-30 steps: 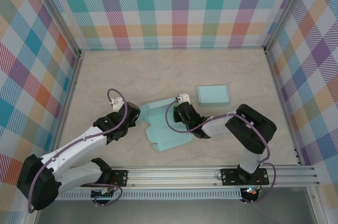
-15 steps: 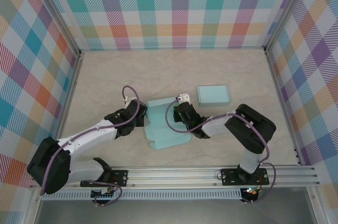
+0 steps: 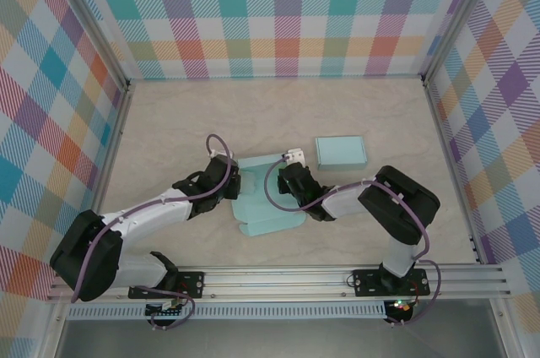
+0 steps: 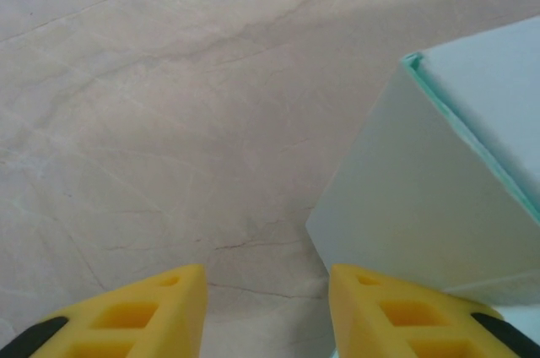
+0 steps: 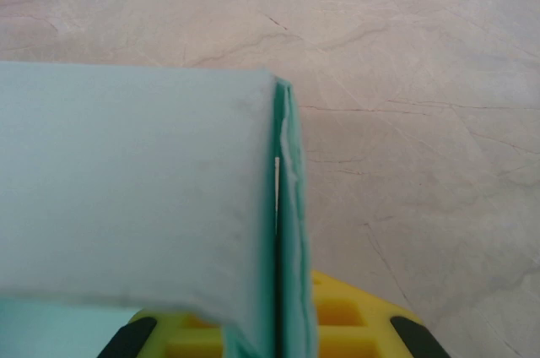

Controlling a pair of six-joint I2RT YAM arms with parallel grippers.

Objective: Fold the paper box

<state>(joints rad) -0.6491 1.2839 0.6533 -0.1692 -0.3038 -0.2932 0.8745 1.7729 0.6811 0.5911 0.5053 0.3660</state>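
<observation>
The teal paper box [image 3: 263, 206] lies partly folded in the middle of the table, with some walls raised. My right gripper [image 3: 285, 182] is at its right side. In the right wrist view its yellow fingertips [image 5: 350, 324] are shut on an upright doubled wall of the box [image 5: 135, 181]. My left gripper [image 3: 235, 182] is at the box's left edge. In the left wrist view it [image 4: 266, 307] is open with bare table between the fingers, and its right finger [image 4: 396, 307] sits just under a raised wall of the box [image 4: 439, 181].
A second teal box [image 3: 341, 152], folded flat and closed, lies to the back right of the one being worked on. Checked walls surround the marble table [image 3: 186, 122] on three sides, and a metal rail [image 3: 337, 278] runs along the near edge.
My left arm has swung right and forward to the box's left edge, and its jaws have widened. The box's left side now stands more upright. The right gripper has kept its hold.
</observation>
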